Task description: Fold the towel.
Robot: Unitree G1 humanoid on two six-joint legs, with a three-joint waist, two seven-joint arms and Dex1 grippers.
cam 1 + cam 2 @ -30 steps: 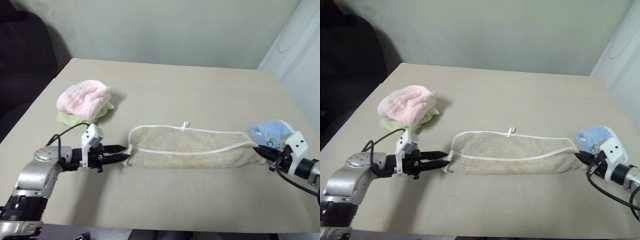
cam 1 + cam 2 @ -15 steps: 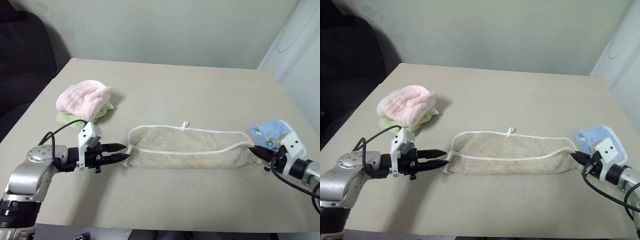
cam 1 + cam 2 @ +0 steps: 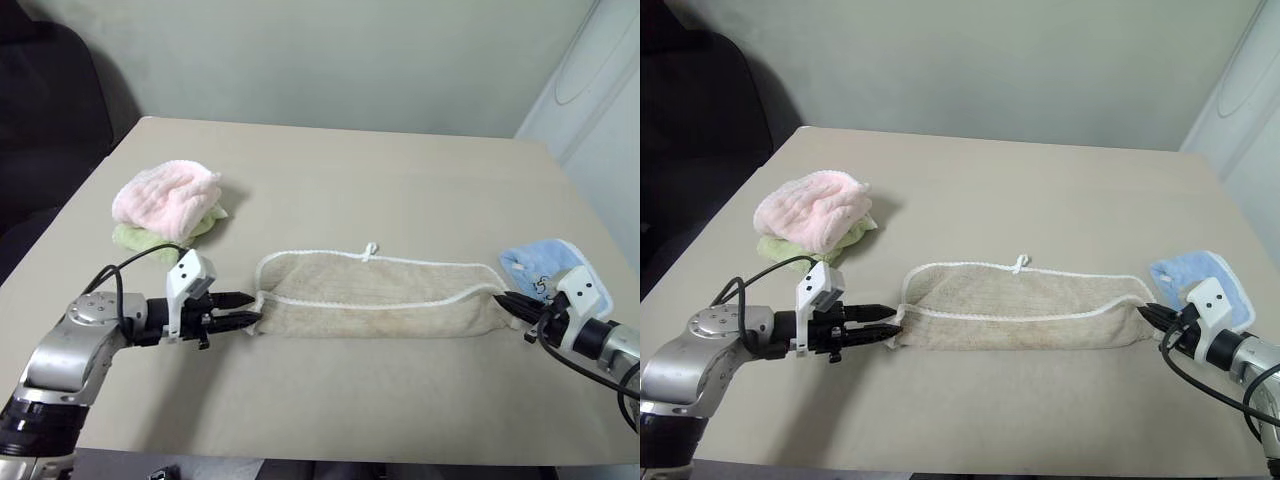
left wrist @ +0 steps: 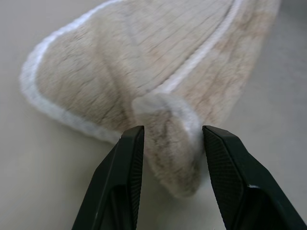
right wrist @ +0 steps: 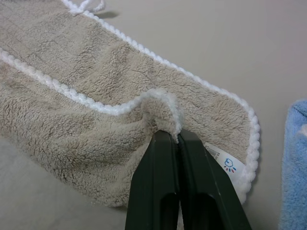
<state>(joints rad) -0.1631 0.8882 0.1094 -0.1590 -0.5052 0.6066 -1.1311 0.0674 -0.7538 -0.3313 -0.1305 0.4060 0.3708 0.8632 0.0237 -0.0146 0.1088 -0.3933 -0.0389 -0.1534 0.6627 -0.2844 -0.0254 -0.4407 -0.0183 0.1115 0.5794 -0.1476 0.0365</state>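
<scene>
A soft, limp beige towel (image 3: 375, 297) lies folded at table centre. At 9 o'clock, a bunched corner sits between the part-open left gripper (image 4: 168, 158); at 3 o'clock, the closed right gripper (image 5: 178, 143) pinches 1 corner. Corners look the best holds.

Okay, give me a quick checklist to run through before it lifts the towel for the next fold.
1. Right pincer shut on the towel corner: ok.
2. Left pincer closed on its corner: not ok; the fingers stand apart around the bunched corner.
3. Towel lying folded lengthwise between both pincers: ok.
4. Blue cloth apart from the towel: ok.
5. Pink cloth out of the way: ok.
</scene>
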